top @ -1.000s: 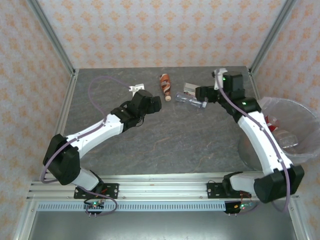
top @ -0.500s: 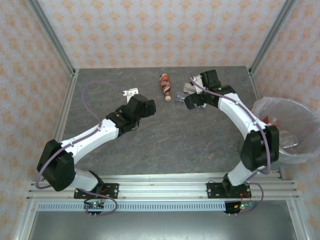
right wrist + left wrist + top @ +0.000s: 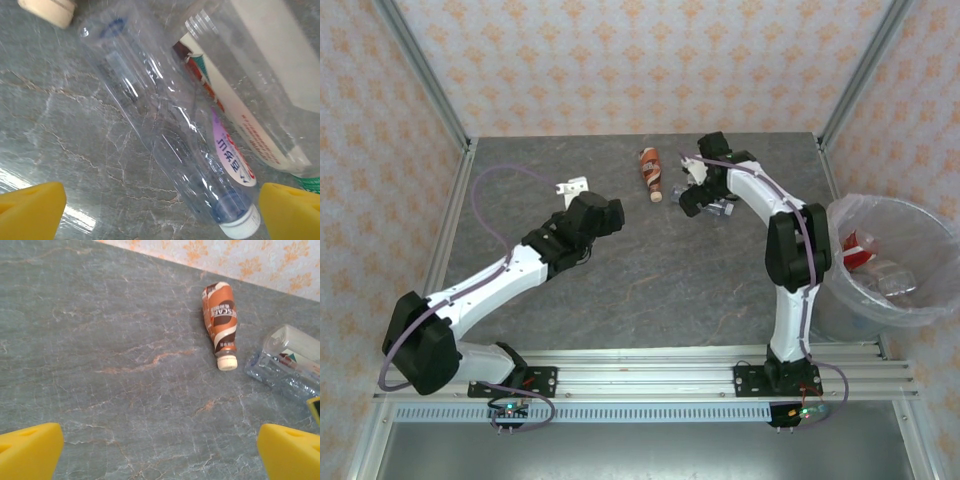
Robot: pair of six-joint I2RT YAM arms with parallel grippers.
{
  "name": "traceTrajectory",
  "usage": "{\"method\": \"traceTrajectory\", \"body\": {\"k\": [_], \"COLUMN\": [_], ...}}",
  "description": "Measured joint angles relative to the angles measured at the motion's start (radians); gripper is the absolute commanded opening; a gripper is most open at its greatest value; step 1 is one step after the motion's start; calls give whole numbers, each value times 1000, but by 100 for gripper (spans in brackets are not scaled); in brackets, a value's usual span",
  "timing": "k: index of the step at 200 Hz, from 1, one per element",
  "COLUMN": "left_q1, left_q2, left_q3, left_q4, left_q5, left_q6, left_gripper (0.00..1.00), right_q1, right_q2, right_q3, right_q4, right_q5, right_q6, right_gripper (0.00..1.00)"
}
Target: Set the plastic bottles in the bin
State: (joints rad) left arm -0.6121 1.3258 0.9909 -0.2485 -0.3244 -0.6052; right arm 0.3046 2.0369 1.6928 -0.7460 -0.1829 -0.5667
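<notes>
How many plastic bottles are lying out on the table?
3. A brown-labelled bottle lies near the back; beside it a clear bottle and a white-labelled bottle lie side by side under the right end effector. Its arm may hide more.

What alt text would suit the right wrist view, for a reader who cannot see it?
A clear plastic bottle with a white cap lies on its side on the grey marbled table, its capped end between the yellow fingertips of the open right gripper. Beside it lies a second clear plastic bottle with a white, red and green label.
</notes>
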Motion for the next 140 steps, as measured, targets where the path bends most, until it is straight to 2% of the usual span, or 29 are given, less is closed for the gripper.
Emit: {"method": "traceTrajectory", "body": {"k": [90, 140], "left_q1": [5, 6], "left_q2": [-6, 14], "left_q3": [-13, -13], "left_q4": [-14, -14], "left_q5": [-18, -19], "left_q6": [0, 0], "left_gripper": [100, 100], "right_q1": [-6, -6], "right_q2": [132, 146], "right_q3": [107, 101], "right_q4": [-65, -124], "right_q5": [46, -11], "right_q6": [-134, -157], "right_gripper": [99, 99]}}
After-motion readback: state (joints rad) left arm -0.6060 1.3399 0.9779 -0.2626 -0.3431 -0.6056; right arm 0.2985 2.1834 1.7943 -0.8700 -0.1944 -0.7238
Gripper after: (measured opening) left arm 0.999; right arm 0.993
